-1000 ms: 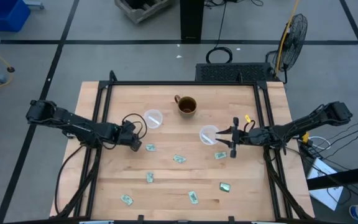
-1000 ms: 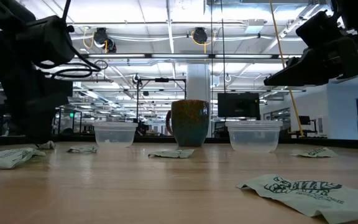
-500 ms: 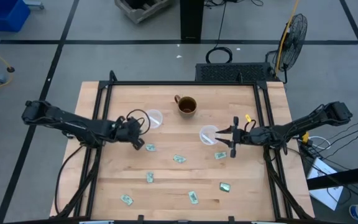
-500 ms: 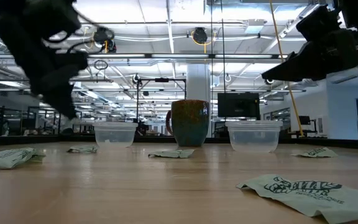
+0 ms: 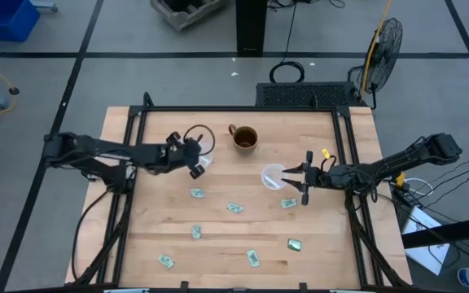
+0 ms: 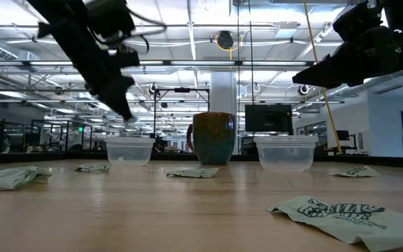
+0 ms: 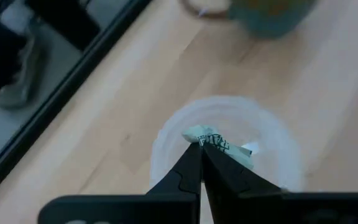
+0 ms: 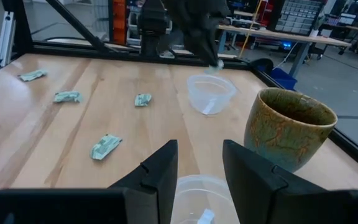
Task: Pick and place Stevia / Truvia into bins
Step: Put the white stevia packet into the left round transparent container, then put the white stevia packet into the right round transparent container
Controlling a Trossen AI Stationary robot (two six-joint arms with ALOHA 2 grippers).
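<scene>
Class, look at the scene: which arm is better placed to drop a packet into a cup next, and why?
The left. Its gripper is shut on a packet directly over a clear cup. The right gripper is open and empty above the other cup.

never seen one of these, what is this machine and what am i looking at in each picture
It is a robot with two dark arms at a wooden table. One picture looks down from above, one looks level across the tabletop, and two come from cameras on the wrists. Small green packets lie scattered on the wood beside a brown mug. The left gripper pinches one packet above a clear cup. The right gripper, open, hovers over the other cup, which already has something white in it.
</scene>
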